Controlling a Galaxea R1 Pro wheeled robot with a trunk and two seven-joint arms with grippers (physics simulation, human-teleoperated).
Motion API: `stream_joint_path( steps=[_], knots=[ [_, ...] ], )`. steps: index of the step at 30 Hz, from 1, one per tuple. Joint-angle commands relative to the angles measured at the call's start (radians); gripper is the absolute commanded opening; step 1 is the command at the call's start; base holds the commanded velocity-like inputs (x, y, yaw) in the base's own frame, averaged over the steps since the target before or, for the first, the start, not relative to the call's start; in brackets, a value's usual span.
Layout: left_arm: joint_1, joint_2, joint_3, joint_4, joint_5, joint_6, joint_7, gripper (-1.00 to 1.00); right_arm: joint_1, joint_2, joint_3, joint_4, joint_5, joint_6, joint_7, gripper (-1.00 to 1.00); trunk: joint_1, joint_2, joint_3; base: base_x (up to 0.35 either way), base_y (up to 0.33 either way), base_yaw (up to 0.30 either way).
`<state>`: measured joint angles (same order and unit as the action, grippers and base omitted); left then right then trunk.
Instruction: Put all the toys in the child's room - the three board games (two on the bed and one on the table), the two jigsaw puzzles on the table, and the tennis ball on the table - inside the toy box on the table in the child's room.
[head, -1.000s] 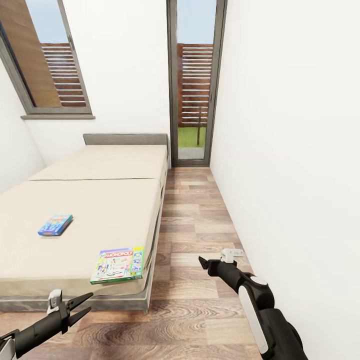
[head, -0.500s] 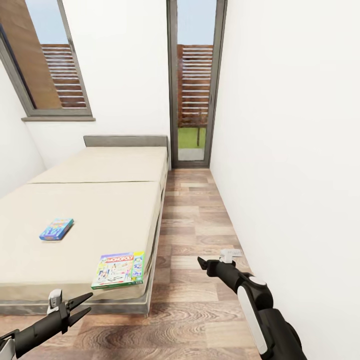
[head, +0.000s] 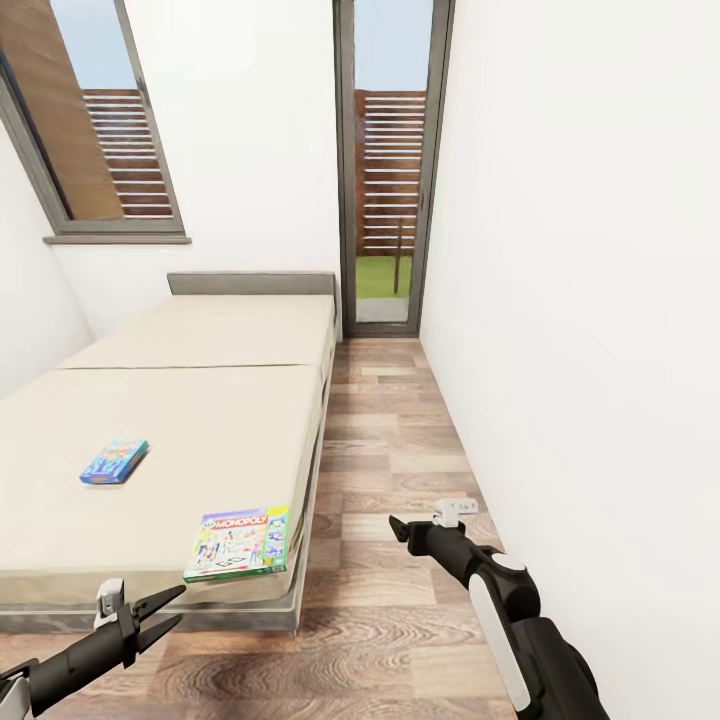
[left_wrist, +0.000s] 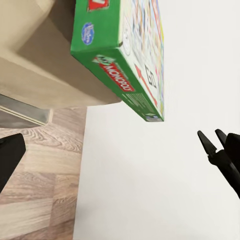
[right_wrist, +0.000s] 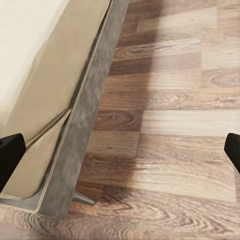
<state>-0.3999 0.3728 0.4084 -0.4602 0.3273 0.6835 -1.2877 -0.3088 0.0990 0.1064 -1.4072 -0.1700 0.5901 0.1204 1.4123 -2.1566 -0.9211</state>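
Two board games lie on the beige bed (head: 200, 420). A green Monopoly box (head: 240, 543) overhangs the bed's near right corner, and a small blue box (head: 113, 461) rests further left on the mattress. My left gripper (head: 174, 605) hovers open, low in front of the bed's foot, just left of and below the Monopoly box. The left wrist view has that Monopoly box (left_wrist: 125, 55) close up over the mattress edge. Over the wooden floor right of the bed, my right gripper (head: 397, 527) is open and empty. The table, toy box, puzzles and tennis ball are out of view.
A strip of wooden floor (head: 390, 440) runs between the bed and the white right wall (head: 580, 350) towards a glass door (head: 390, 170). The grey bed frame (right_wrist: 87, 125) borders that strip. A window (head: 100, 120) sits above the headboard.
The whole view has shifted slightly, so the camera has moved. My right gripper has edged a little to the left. Both board games lie as before.
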Motion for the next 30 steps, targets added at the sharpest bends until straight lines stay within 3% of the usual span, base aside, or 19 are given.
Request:
stream_joint_path(
  steps=[1, 30],
  knots=[
    [-0.001, 0.000, 0.001, 0.000, 0.001, 0.010, -0.002, 1.00, 0.000, 0.000, -0.001, -0.001, -0.003, 0.005, 0.001, 1.00, 0.000, 0.000, -0.001, 0.000, 0.000, 0.000],
    [-0.001, 0.000, 0.001, 0.000, 0.001, 0.008, -0.002, 1.00, 0.000, 0.000, 0.001, 0.001, -0.003, 0.004, 0.002, 1.00, 0.000, 0.000, -0.001, 0.051, 0.000, 0.000]
  ],
)
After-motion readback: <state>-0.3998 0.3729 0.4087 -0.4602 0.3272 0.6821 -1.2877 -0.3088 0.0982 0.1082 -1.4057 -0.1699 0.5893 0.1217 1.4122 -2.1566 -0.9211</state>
